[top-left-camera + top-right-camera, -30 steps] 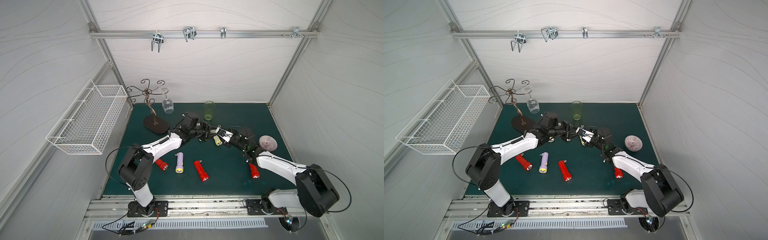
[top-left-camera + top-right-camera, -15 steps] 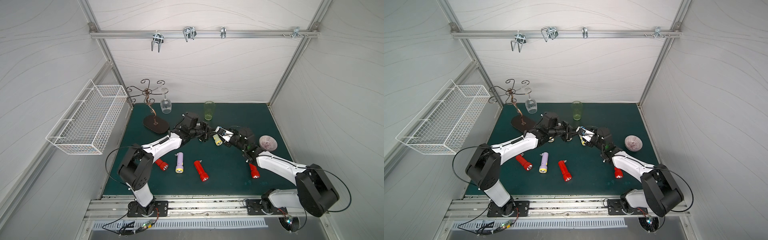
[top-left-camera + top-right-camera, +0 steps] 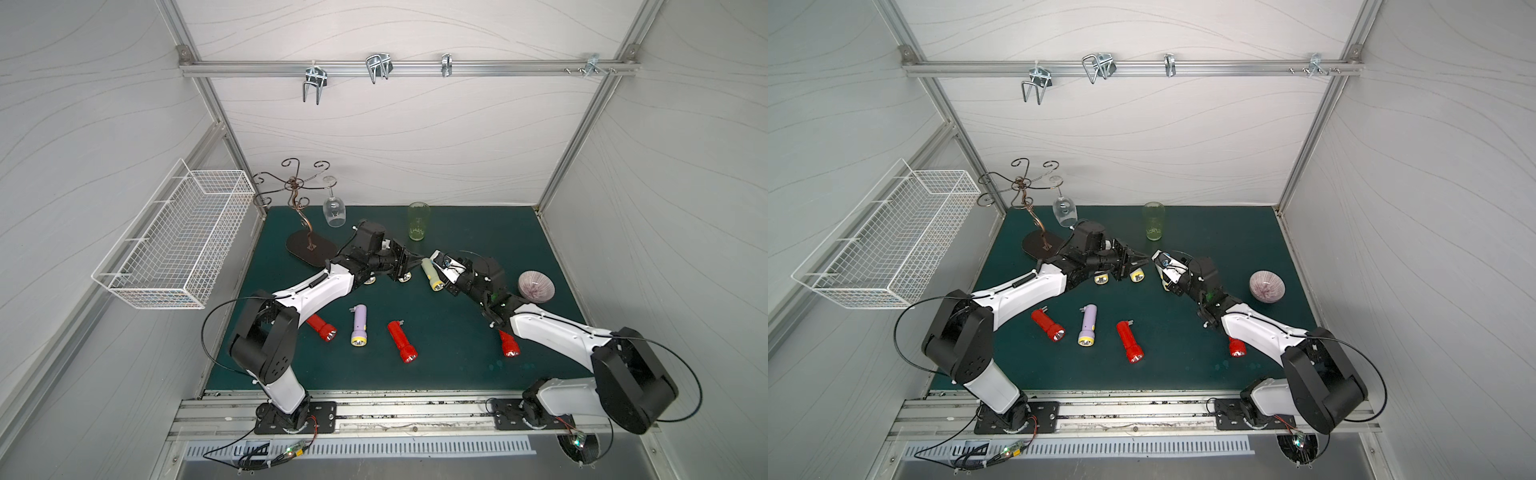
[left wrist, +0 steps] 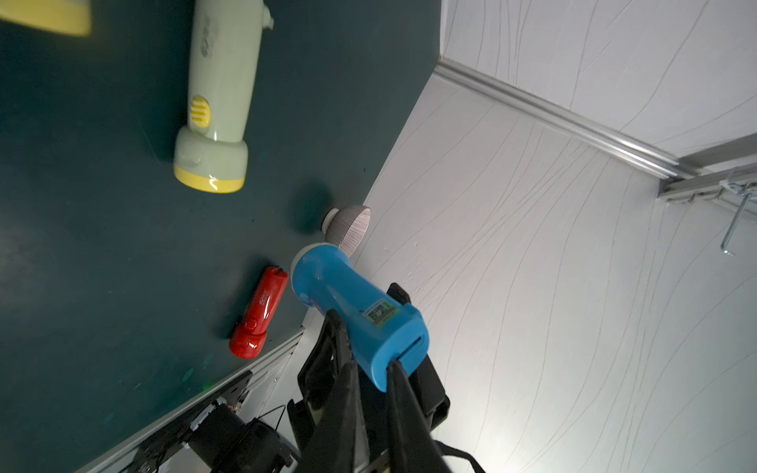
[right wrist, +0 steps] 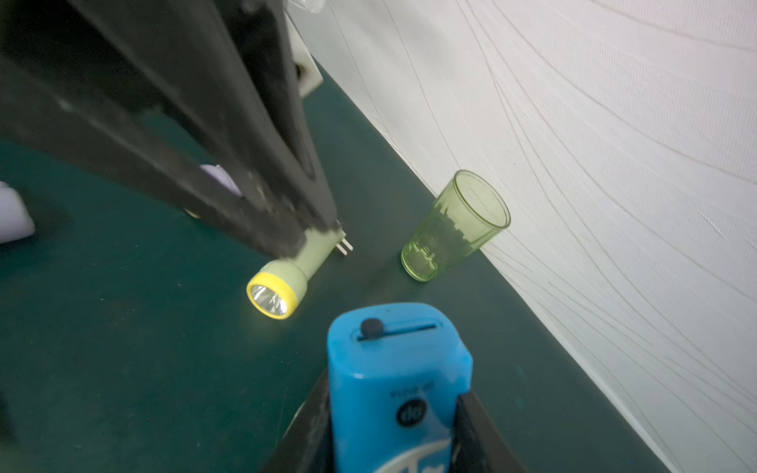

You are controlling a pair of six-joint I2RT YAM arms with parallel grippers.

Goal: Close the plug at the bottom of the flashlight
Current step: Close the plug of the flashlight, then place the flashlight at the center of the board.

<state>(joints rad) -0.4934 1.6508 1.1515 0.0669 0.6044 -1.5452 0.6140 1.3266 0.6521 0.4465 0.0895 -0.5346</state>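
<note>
Right pincer grips flashlight; left pincer closed, empty, at its 9 o'clock in top view. Risk: hard push twists flashlight loose.

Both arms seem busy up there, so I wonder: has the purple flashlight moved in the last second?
No. The purple flashlight lies as before: same angle, same gap to the front edge of the green mat.

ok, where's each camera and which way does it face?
Both top views: high over the front, looking down on the green mat; left arm, right arm whole.
Left wrist: looks past its shut left gripper at the blue flashlight.
Right wrist: faces the green glass and wall; right gripper holds that flashlight.
Shared: both wrist views show that flashlight.
</note>
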